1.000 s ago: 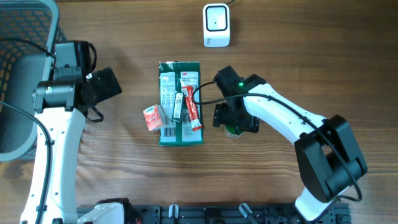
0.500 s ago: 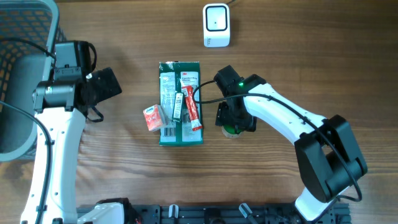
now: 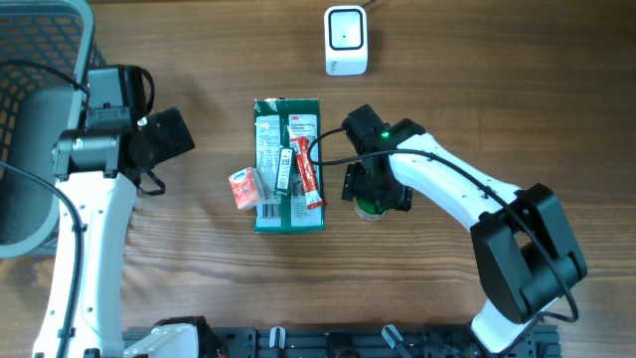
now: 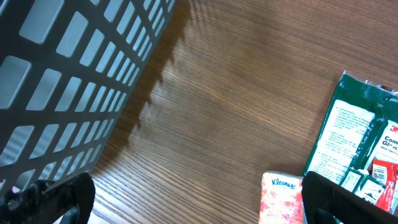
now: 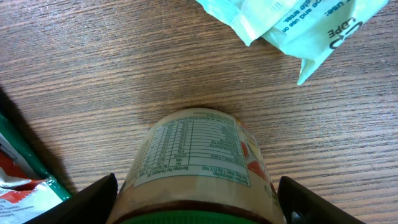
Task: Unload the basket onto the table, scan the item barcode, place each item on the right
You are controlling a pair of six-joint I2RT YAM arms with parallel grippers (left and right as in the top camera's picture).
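Small jar (image 5: 196, 162) with a pale, tan-edged label printed with a nutrition table and a green lid at the end nearest the right wrist camera; it appears to stand upright on the wooden table (image 3: 497, 99), just right of the green packet (image 3: 288, 164) and well below the white scanner (image 3: 346, 40). The right gripper (image 5: 198, 200) straddles the jar, one finger on each flank; whether the pads press on it cannot be told. From overhead only a green sliver of the jar (image 3: 374, 210) shows beneath that gripper. A white-and-green pouch (image 5: 298, 25) lies beyond the jar. The left gripper (image 4: 199, 199) stands spread wide, holding nothing, near the basket (image 4: 56, 81) and a Kleenex pack (image 4: 283, 198). Against the frame one second earlier, the jar, packets and left arm are unmoved; the right gripper's outline differs only slightly.
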